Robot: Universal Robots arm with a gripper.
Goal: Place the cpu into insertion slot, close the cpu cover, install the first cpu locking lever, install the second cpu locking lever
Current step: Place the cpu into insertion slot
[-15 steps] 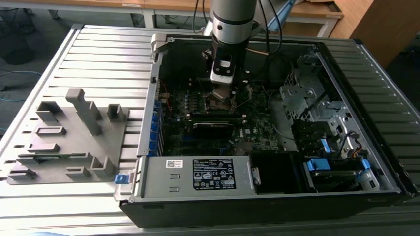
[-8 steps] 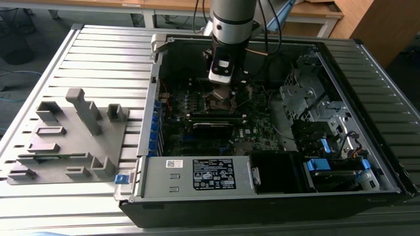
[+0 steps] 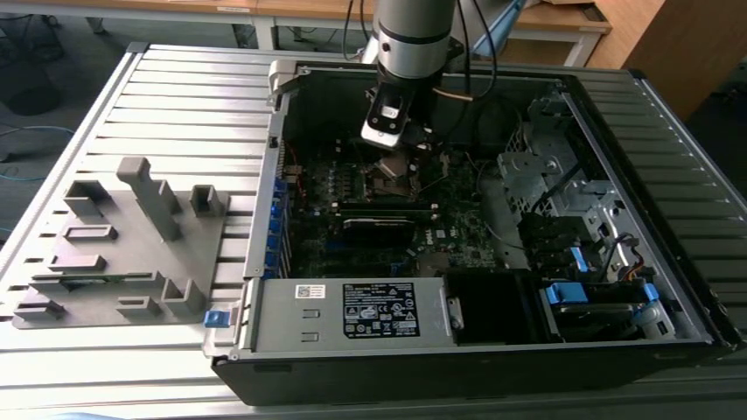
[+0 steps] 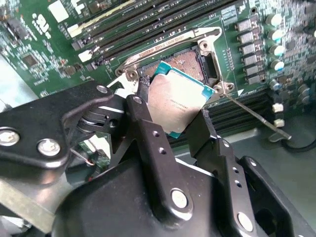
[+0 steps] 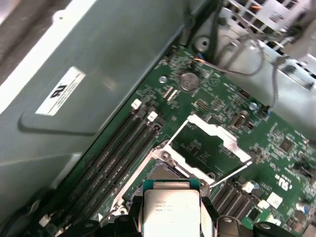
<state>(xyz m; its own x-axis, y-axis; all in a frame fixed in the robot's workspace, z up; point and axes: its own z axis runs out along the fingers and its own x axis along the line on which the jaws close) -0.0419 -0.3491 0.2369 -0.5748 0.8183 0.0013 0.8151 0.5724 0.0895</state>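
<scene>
Big picture first: a slatted metal table (image 3: 187, 96) with an open computer case (image 3: 467, 372) lying on it, and a grey fixture tray (image 3: 117, 254) beside the case on the exterior view's left. The arm (image 3: 415, 35) reaches straight down into the case, over the green motherboard (image 3: 467, 236).

Now the gripper (image 4: 174, 104), and it's got something! The black fingers (image 4: 148, 123) are clamped on the cpu (image 4: 177, 98), one on each of two opposite edges, so the chip sits squarely between the tips. The first wrist view shows the same grip: the gripper (image 5: 171, 221) with the cpu (image 5: 170, 207) pinched at its sides.

Below it, the cpu cover (image 5: 219, 132) is swung open and laid back on its hinge, with green board showing through its window. The insertion slot (image 4: 190, 61) is exposed, and the chip hangs partly over its near edge; I can't tell whether they touch.

The chip is not quite square, so it has a long axis. Its silver face is turned up and away from the board, with one corner aimed into the socket. A thin locking lever (image 4: 256, 116) juts out beside the socket.
</scene>
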